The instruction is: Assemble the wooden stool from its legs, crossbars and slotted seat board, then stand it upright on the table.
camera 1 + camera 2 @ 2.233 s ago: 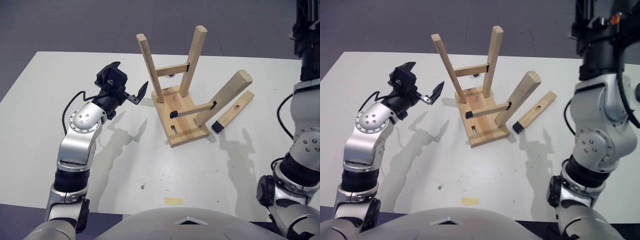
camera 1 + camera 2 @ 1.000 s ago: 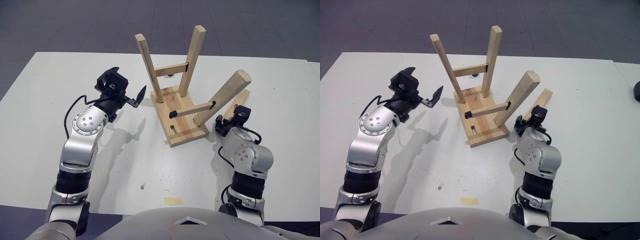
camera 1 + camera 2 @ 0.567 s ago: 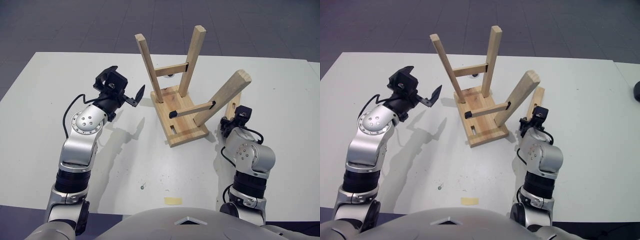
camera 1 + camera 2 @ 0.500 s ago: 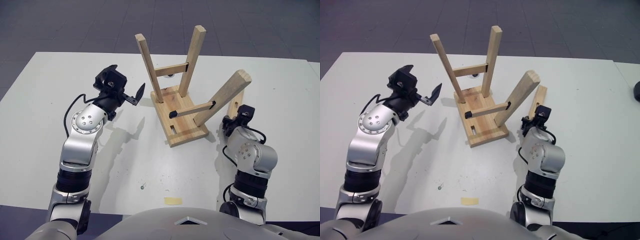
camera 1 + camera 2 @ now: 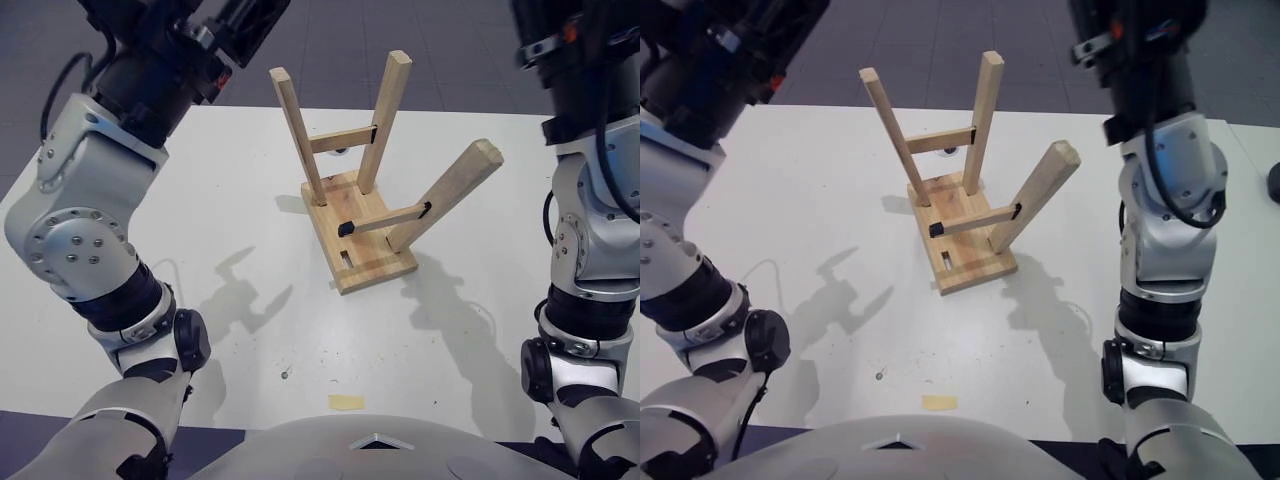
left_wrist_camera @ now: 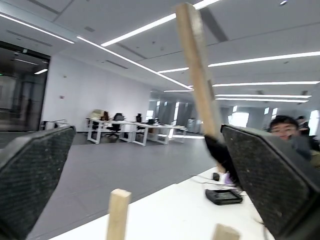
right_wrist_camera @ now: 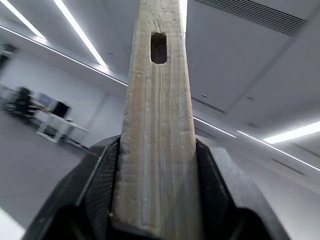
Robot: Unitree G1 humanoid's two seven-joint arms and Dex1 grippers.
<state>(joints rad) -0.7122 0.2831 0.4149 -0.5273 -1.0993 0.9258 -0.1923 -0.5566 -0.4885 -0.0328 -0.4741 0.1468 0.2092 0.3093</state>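
1. Head views: The half-built stool (image 5: 365,215) is set upside down near the middle of the table (image 5: 200,180). It rests on its seat board (image 5: 380,262), presumably so that legs can be dropped into the slots from above. Two upright legs (image 5: 298,135) are joined by a crossbar (image 5: 345,138). A third leg (image 5: 450,188) leans outward and carries a second crossbar (image 5: 385,217) whose other end is free. Both arms are held high, well apart from the stool.
2. Left wrist view: The left gripper (image 6: 147,150) is spread wide and empty. Its pads (image 6: 35,175) frame the stool's leg tops beyond, so it is probably kept free for steadying.
3. Right wrist view: The right gripper (image 7: 157,150) is clamped on the fourth leg (image 7: 159,90), which is held lengthwise. The mortise (image 7: 158,47) is turned outward, probably for meeting a crossbar end. The stool is judged to lie well below.
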